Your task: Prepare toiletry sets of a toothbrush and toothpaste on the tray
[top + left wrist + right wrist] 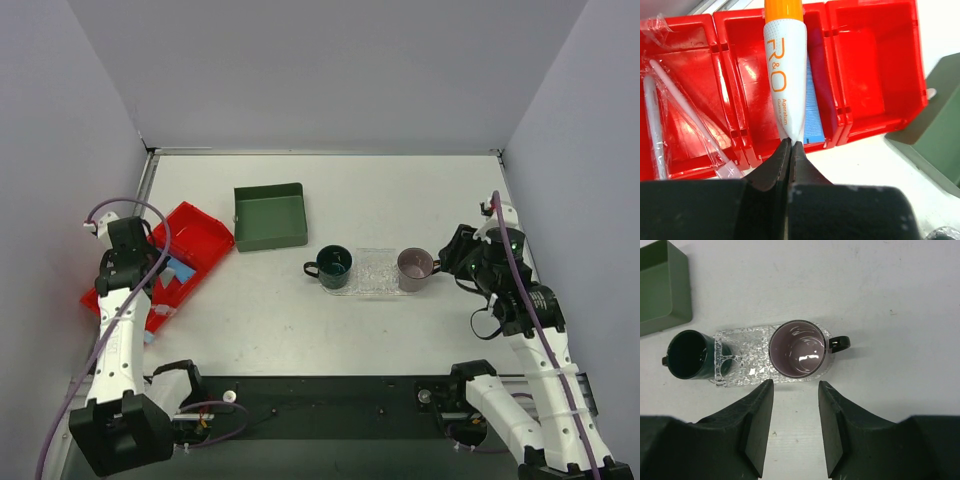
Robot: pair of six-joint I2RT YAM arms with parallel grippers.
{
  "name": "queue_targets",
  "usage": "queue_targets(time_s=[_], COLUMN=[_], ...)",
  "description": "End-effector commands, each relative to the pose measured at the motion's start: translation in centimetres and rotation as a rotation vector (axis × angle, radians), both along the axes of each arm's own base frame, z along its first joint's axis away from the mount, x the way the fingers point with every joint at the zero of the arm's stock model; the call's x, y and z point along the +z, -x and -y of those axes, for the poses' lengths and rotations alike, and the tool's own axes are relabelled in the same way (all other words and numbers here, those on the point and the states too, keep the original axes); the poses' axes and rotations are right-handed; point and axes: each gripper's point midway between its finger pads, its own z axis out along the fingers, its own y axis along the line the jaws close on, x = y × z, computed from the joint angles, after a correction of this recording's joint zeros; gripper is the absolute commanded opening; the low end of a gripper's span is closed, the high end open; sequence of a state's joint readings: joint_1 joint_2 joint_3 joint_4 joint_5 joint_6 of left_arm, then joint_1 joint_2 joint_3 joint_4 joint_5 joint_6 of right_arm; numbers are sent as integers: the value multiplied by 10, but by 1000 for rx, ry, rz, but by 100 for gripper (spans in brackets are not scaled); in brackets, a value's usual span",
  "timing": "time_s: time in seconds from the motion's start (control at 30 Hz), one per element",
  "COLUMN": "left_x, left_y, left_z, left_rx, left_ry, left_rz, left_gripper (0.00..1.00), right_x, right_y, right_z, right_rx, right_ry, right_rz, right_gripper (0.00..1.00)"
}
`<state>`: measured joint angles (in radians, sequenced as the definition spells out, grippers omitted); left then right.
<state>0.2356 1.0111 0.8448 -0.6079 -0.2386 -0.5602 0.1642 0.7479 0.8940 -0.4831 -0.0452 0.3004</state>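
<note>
The toothpaste tube (pixel 785 75), white with an orange cap end, points straight away from the left pincer (pixel 791 145), which is clamped on its flat crimped tail over the red bin's (pixel 880 65) middle compartment. The tray (pixel 376 272) lies well off to that arm's right across the counter (pixel 300 330), carrying a mauve mug (pixel 797 349), below the right pincer (pixel 795 385), which hangs open and empty
</note>
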Motion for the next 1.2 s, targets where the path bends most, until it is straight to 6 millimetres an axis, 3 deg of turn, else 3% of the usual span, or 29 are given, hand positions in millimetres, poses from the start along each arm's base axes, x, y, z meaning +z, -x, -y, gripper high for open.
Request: queue_targets(time_s=[0.0, 0.13, 0.3, 0.37, 0.4, 0.47, 0.57, 0.63, 0.73, 0.87, 1.0, 1.17], left_x=[64, 93, 113, 116, 117, 118, 115, 114, 118, 117, 114, 113], left_y=[-1, -4, -10, -11, -12, -13, -14, -13, -8, 0, 11, 18], left_z=[5, 30, 89, 108, 126, 143, 180, 207, 231, 255, 273, 285], left_rx=[29, 18, -91, -104, -147, -161, -228, -271, -303, -340, -359, -381], left_ry=[-36, 21, 91, 133, 140, 174, 228, 266, 284, 308, 334, 329], left_rz=[180, 290, 364, 391, 397, 410, 412, 421, 439, 447, 456, 462], left_gripper=[0, 0, 0, 0, 0, 0, 0, 0, 0, 0, 0, 0], right_x=[26, 38, 49, 52, 54, 58, 62, 55, 55, 41, 38, 29], right_y=[3, 3, 3, 5, 11, 9, 18, 25, 35, 42, 43, 43], right_z=[-18, -42, -95, -112, -134, -145, -187, -213, -249, -294, -324, -340], right_rx=[38, 96, 231, 260, 324, 318, 412, 460, 518, 587, 623, 633], right_ry=[-91, -155, -259, -275, -280, -277, -329, -336, -337, -283, -270, -262], right_rz=[55, 79, 104, 113, 113, 136, 145, 139, 139, 103, 97, 79], right_gripper=[36, 36, 37, 38, 38, 38, 37, 36, 36, 38, 38, 38])
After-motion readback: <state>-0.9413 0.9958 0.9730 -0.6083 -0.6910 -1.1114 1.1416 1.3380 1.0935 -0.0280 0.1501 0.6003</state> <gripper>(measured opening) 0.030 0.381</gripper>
